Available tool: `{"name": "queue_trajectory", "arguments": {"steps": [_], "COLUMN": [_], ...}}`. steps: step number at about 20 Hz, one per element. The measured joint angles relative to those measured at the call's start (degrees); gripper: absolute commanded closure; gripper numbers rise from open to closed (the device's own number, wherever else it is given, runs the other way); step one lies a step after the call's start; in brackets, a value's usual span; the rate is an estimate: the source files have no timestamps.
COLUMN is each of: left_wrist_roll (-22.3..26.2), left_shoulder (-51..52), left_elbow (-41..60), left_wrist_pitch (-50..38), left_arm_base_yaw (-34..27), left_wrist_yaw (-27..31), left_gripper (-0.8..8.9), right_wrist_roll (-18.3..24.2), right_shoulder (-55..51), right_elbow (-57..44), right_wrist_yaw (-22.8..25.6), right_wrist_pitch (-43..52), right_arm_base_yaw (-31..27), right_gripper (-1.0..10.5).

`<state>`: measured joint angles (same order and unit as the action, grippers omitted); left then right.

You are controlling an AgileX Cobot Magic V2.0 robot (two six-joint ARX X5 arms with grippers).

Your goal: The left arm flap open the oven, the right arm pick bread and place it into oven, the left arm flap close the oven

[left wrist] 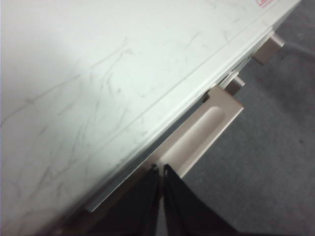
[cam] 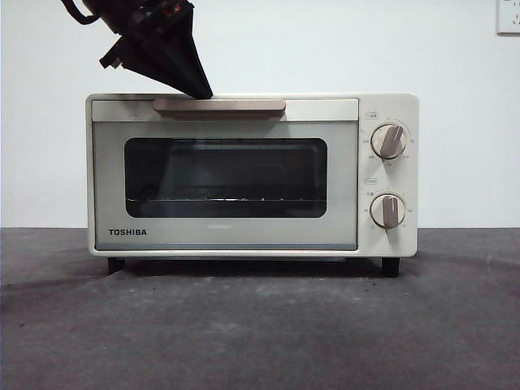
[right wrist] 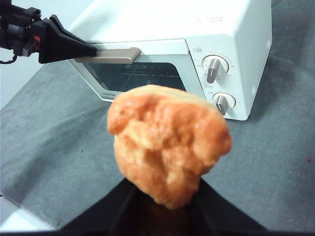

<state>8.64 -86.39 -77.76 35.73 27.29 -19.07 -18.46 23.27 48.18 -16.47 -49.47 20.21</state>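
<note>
The cream-white TOSHIBA oven (cam: 244,175) stands on the dark table with its door closed; a wire rack shows behind the dark window. My left gripper (cam: 199,91) is shut, its tip resting on the top of the beige bar handle (cam: 219,106) near the handle's left part. In the left wrist view the shut jaws (left wrist: 161,169) touch the handle (left wrist: 206,132) below the oven's top (left wrist: 98,73). My right gripper is shut on the golden-orange bread (right wrist: 167,147) and holds it in the air in front of the oven (right wrist: 197,44), away from it. The left gripper (right wrist: 91,50) also shows there.
Two round knobs (cam: 389,141) (cam: 388,210) sit on the oven's right side. The dark grey table surface (cam: 260,325) stretches in front of the oven. A white wall lies behind.
</note>
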Motion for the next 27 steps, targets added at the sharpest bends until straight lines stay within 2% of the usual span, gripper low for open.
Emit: {"name": "queue_trajectory", "arguments": {"steps": [11, 14, 23, 27], "left_wrist_roll": [3.15, 3.50, 2.75, 0.52], "left_shoulder": [0.98, 1.03, 0.92, 0.61], "left_elbow": [-0.55, 0.26, 6.23, 12.15], "left_wrist_pitch": [7.89, 8.90, 10.80, 6.93], "left_arm_base_yaw": [5.11, 6.64, 12.02, 15.10], "left_wrist_yaw": [6.03, 6.03, 5.73, 6.47], "left_gripper": [7.97, 7.97, 7.97, 7.97], "right_wrist_roll": [0.00, 0.00, 0.00, 0.02], "right_shoulder": [0.00, 0.00, 0.00, 0.00], "right_elbow": [0.00, 0.00, 0.00, 0.00], "right_wrist_yaw": [0.00, 0.00, 0.00, 0.00], "right_wrist_pitch": [0.00, 0.00, 0.00, 0.00], "right_arm_base_yaw": [0.00, 0.00, 0.00, 0.00], "right_gripper": [8.5, 8.5, 8.5, 8.5]}}
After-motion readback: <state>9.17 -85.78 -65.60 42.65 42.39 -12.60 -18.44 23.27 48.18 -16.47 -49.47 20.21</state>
